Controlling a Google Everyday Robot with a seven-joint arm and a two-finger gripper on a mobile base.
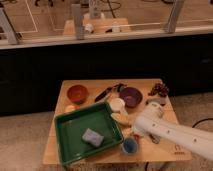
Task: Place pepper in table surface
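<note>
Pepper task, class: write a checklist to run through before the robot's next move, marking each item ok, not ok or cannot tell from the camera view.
1. Pepper visible: cannot tell; the arm covers that spot.
2. Pepper held: cannot tell.
3. Gripper low over the table: ok, at its front right part.
4. Gripper outside the green tray: ok, just right of it.
5. Room around the gripper: not ok; the blue cup and the yellow food sit close beside it.
</note>
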